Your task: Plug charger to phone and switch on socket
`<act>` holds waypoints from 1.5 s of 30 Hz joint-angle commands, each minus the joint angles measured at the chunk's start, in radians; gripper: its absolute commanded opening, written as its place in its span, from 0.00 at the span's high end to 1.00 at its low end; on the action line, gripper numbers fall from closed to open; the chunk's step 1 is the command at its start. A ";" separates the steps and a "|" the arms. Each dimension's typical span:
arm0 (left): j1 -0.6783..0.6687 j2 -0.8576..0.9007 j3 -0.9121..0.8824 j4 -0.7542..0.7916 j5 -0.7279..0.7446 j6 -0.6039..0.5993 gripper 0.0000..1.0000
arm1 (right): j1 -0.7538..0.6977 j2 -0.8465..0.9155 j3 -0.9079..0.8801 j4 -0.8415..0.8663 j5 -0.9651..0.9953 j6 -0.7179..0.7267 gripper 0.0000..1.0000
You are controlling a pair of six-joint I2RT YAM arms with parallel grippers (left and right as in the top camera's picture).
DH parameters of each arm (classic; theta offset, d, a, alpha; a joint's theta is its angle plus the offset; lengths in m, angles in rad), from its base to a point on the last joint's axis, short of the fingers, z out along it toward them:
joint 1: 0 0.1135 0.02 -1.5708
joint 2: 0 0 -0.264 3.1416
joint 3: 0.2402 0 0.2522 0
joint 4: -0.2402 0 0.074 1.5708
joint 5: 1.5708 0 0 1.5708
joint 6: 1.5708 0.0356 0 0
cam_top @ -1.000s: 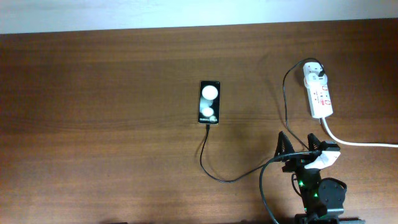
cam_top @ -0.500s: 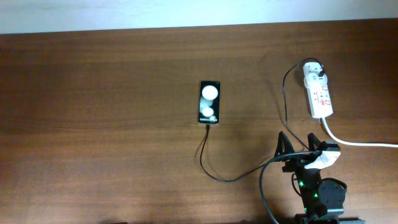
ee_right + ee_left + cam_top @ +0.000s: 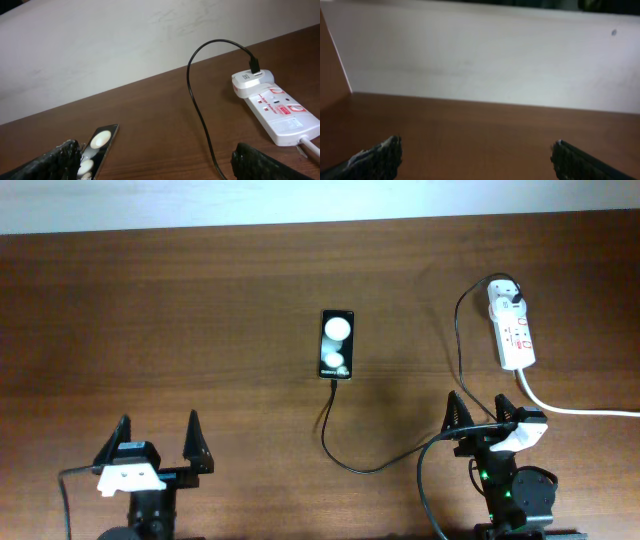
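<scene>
Brown tabletop (image 3: 180,320) holds one phone (image 3: 337,345), one charger (image 3: 457,340), one socket (image 3: 514,330); left tool (image 3: 158,420), right tool (image 3: 478,400) both released.

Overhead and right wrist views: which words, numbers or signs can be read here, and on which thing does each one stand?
The phone: one line of small white lettering near its lower end, too small to read.
The power strip: red markings on its face, too blurred to read.
The white plug head: a small grey mark on top, not readable.
Nothing can be quoted with certainty.
</scene>
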 commanded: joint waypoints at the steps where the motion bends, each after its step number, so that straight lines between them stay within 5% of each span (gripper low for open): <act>1: -0.003 -0.002 -0.095 0.075 -0.004 0.013 0.01 | -0.002 -0.007 -0.005 -0.004 0.002 -0.008 0.01; 8: -0.003 -0.002 -0.336 0.321 -0.004 0.013 0.01 | -0.002 -0.007 -0.005 -0.004 0.002 -0.008 0.02; 37: -0.003 0.000 -0.416 0.319 -0.003 0.031 0.01 | -0.058 -0.007 -0.005 -0.005 0.005 -0.012 0.02; 40: -0.003 0.000 -0.416 0.319 -0.003 0.031 0.01 | -0.039 -0.007 -0.005 -0.010 0.030 -0.067 0.01; 42: -0.003 0.000 -0.416 0.319 -0.003 0.031 0.01 | 0.015 -0.007 -0.005 -0.010 0.028 -0.275 0.02; 45: -0.003 0.000 -0.416 0.319 -0.003 0.031 0.01 | 0.026 -0.007 -0.005 -0.008 0.029 -0.292 0.01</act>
